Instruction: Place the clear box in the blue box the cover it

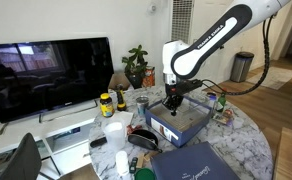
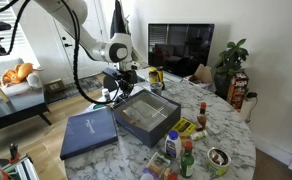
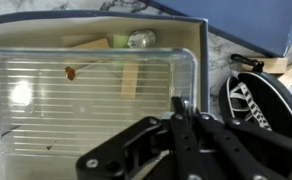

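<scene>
Closest to the wrist camera, the pincer (image 3: 186,112) comes in from the bottom of the picture with its black fingers closed on the right-hand wall of the clear box (image 3: 86,95). That clear box lies flat inside the blue box (image 3: 201,45), its open top facing up and its long axis running with the blue box's long walls, which cross the wrist view from side to side. It fills most of the pale interior, leaving a strip along the far wall where small items lie. The cover (image 3: 256,25) is off the blue box and lies on the table beyond its far corner. In both exterior views the cover (image 1: 196,163) (image 2: 89,133) rests flat, top face up, just beside the blue box (image 1: 171,130) (image 2: 151,133); whether the two touch I cannot tell. A round black item (image 3: 261,100) sits on the table just beside the blue box's short end. The white arm (image 1: 211,40) arches in from above, bends at a bulky joint over the blue box and drops its wrist straight down, so the pincer (image 1: 173,100) (image 2: 126,85) points vertically at that box's edge. Small bottles (image 2: 181,150) stand on the marble table (image 2: 231,130) near the blue box.
</scene>
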Tool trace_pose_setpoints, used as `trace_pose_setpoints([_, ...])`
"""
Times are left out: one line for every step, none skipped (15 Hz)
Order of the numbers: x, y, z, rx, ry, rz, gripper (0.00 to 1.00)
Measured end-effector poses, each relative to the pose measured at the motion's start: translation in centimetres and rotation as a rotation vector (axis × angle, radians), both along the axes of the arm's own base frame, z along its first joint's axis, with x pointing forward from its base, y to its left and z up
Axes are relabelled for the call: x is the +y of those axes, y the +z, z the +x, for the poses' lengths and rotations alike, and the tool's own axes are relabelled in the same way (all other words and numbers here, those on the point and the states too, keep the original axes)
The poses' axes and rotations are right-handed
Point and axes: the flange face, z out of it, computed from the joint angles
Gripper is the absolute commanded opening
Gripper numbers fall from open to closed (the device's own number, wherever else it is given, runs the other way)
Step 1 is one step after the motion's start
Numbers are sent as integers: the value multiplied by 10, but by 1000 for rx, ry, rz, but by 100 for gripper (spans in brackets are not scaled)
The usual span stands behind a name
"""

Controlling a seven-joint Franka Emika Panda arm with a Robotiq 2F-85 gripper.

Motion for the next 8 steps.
trace_pose_setpoints([-3, -4, 1, -3, -17, 10, 32])
trace_pose_setpoints([-5, -8, 1, -1, -33, 19, 38])
trace_pose_setpoints([-8, -9, 1, 0, -46, 23, 44])
trace_pose_setpoints([-9, -8, 1, -3, -56, 29, 53])
trace_pose_setpoints([-9, -5, 1, -8, -62, 31, 60])
trace_pose_setpoints([-9, 3, 1, -18, -71, 31, 69])
trace_pose_setpoints([-9, 12, 1, -32, -80, 31, 75])
trace_pose_setpoints([-7, 25, -1, -47, -86, 31, 82])
